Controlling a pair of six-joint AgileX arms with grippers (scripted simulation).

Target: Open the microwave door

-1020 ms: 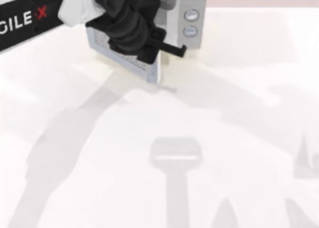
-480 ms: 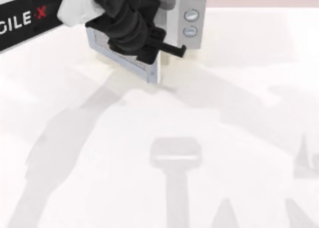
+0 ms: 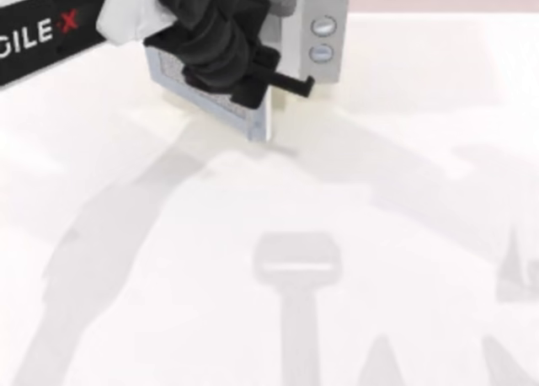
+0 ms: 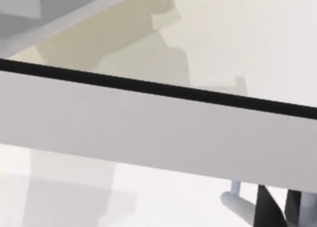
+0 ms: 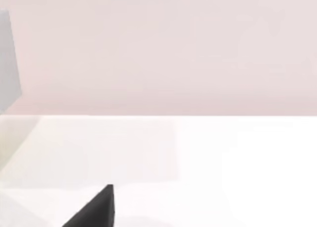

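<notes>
White tabletop (image 3: 396, 234) fills most of your overhead view, its near half carrying only soft grey shadows. Your right arm does not show from above; its wrist camera catches just a dark fingertip (image 5: 96, 209) low over the bare surface, so you cannot tell how that claw stands. Farther back, at the far edge and left of centre, the microwave door (image 3: 253, 120) stands swung out from the oven body, its free edge pointing toward the near side and its mesh window partly covered by your left arm. Your left gripper (image 3: 282, 81) sits at that door, black fingers reaching right toward the control panel, and you cannot tell whether they are apart or clamped on the panel. From the left wrist camera the door (image 4: 148, 128) appears as a broad pale-grey band with a thin dark edge running across the frame. Behind it sits the microwave (image 3: 324, 24), two round knobs (image 3: 322, 39) stacked on its front.
</notes>
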